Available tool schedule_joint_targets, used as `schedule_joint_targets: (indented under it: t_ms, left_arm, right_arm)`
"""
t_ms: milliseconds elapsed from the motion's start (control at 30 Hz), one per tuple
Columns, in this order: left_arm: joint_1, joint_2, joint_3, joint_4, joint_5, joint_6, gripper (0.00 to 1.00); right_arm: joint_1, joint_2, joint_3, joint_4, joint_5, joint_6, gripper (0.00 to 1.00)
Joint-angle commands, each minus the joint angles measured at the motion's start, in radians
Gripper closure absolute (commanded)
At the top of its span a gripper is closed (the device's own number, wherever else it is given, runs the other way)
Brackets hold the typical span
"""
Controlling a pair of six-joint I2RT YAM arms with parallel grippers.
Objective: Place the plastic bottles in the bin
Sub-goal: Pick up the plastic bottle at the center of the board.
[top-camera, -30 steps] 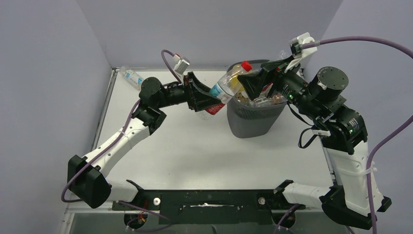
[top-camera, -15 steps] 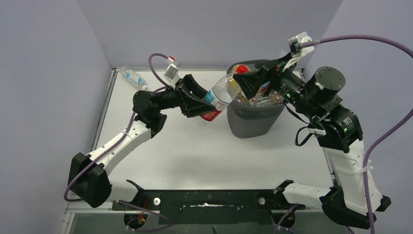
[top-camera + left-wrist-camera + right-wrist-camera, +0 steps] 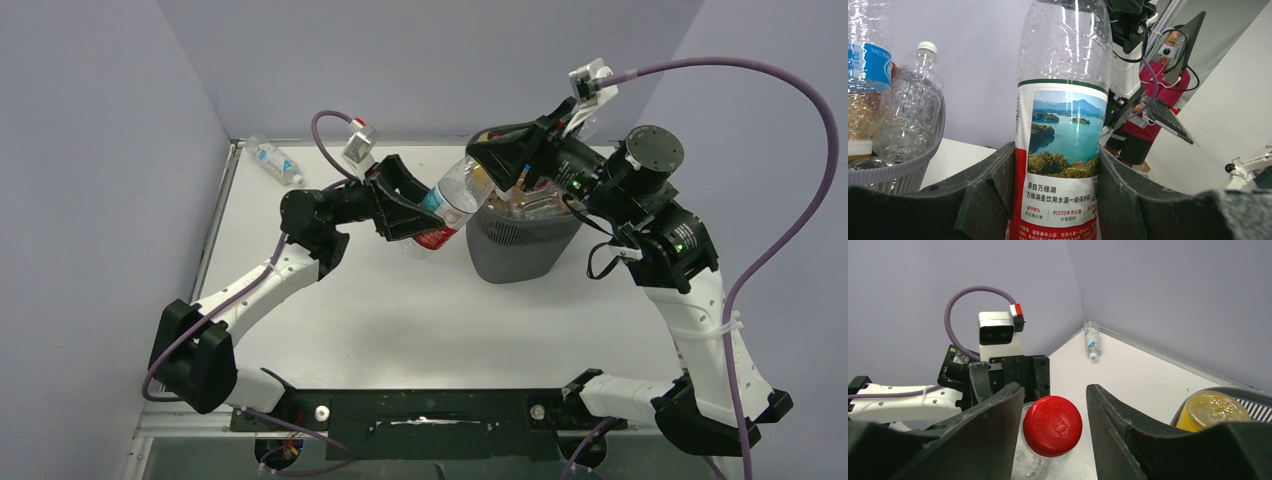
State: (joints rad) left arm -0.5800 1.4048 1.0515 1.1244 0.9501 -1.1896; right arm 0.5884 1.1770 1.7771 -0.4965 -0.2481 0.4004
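At the far left, in the back corner of the table (image 3: 400,300), a lone bottle (image 3: 272,158) with a blue label was seen lying on its side, well apart from everything else. The left arm (image 3: 250,290) was angled up and inward from its base at the near left edge to an elbow, and from there its forearm was stretched rightward, roughly level, towards the bin (image 3: 515,250). The left gripper (image 3: 422,210) was clamped on the lower body of a landscape-label bottle (image 3: 1063,125), with a finger pressed against each side of the label in the wrist view. That bottle was held off the table at a tilt, its red-banded base to the lower left and its neck pointed up and to the right at the bin's near-left rim. Its red cap (image 3: 1052,426) was bracketed by the right gripper (image 3: 1053,405), whose jaws were set apart on either side of it. A thin gap was visible beside one finger, so no firm hold on the cap could be made out. The bin, a dark mesh wastebasket, was stood on the table right of centre towards the back, and a heap of bottles (image 3: 535,205) was piled in it up to the rim. The right arm (image 3: 700,320) was set steeply upward from its base at the near right corner and bent over at a high elbow. Its forearm was extended leftward across the top of the bin, with the wrist dipped towards the cap.
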Motion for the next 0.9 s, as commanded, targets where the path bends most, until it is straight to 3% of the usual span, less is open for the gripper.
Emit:
schedule_joint_targets:
  t_ms: [0, 167, 233, 267, 300, 400, 600, 767, 867]
  left_arm:
    - [0.000, 0.012, 0.040, 0.105, 0.008, -0.006, 0.60]
    - [0.011, 0.018, 0.042, 0.113, 0.004, -0.010, 0.56]
    - [0.019, 0.012, 0.039, 0.112, 0.012, -0.008, 0.39]
    - [0.027, 0.006, 0.034, 0.104, 0.014, -0.003, 0.23]
    - [0.033, -0.003, 0.030, 0.091, 0.017, 0.007, 0.20]
    - [0.065, -0.036, 0.029, 0.000, 0.044, 0.070, 0.18]
    - [0.147, -0.127, 0.064, -0.358, 0.110, 0.329, 0.17]
    - [0.137, -0.153, 0.151, -0.762, 0.079, 0.627, 0.17]
    - [0.116, -0.139, 0.175, -0.907, 0.059, 0.713, 0.17]
  right_arm:
    - [-0.011, 0.009, -0.010, 0.052, -0.031, 0.009, 0.57]
    - [-0.016, 0.014, -0.010, 0.048, -0.034, 0.005, 0.69]
    - [-0.021, 0.019, -0.011, 0.043, -0.038, 0.005, 0.74]
    - [-0.023, 0.019, -0.014, 0.040, -0.043, 0.005, 0.76]
    - [-0.025, 0.021, -0.016, 0.036, -0.046, 0.003, 0.78]
    - [-0.031, 0.038, 0.002, -0.006, -0.055, -0.010, 0.82]
    - [-0.048, 0.112, 0.089, -0.139, -0.091, -0.062, 0.85]
    - [-0.052, 0.227, 0.192, -0.269, -0.162, -0.104, 0.85]
    - [-0.052, 0.283, 0.233, -0.304, -0.214, -0.120, 0.85]
